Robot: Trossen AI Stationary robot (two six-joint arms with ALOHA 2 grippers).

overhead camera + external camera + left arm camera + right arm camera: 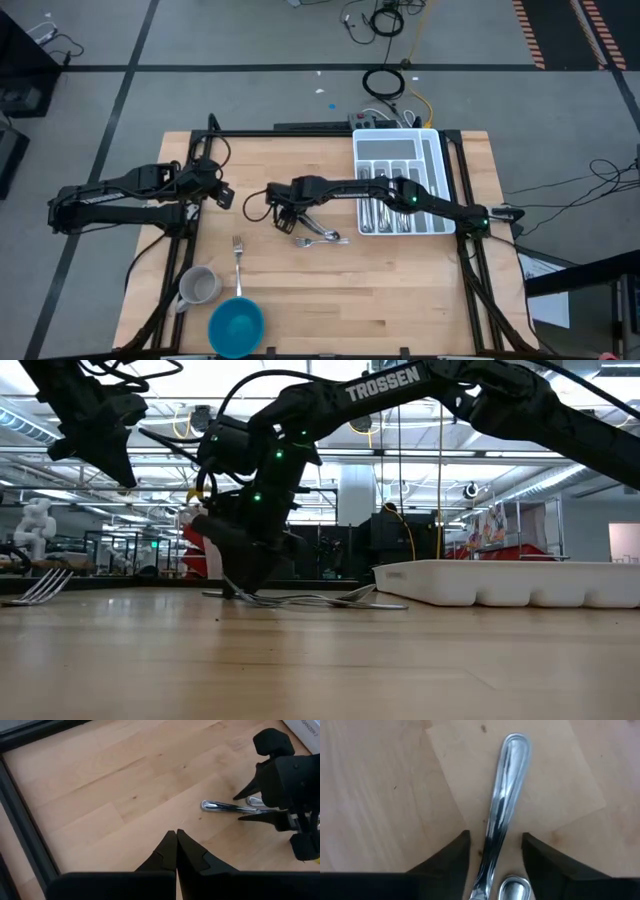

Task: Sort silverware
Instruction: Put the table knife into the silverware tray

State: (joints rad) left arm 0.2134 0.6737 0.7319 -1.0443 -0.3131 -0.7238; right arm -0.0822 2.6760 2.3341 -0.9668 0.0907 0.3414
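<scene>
So the right gripper (285, 216) is down at the pale wooden surface (400, 290), fingers spread either side of a slim shiny metal handle (502, 805). There's a visible gap on both sides, so it's straddling rather than pinching yet. My guess is it lines up along the handle because that's the easiest bit to lift. That piece sits in a small loose pile of silver cutlery (322, 238) mid-surface, so a neighbour could get dragged. One lone silver fork (238, 262) lies off toward the grey mug (198, 286) and round blue bowl (236, 325). The white compartmented plastic tray (437, 165) already holding silverware sits at the far right edge, with clear wood between. The left gripper (176, 851) hangs shut, well apart on the left.
</scene>
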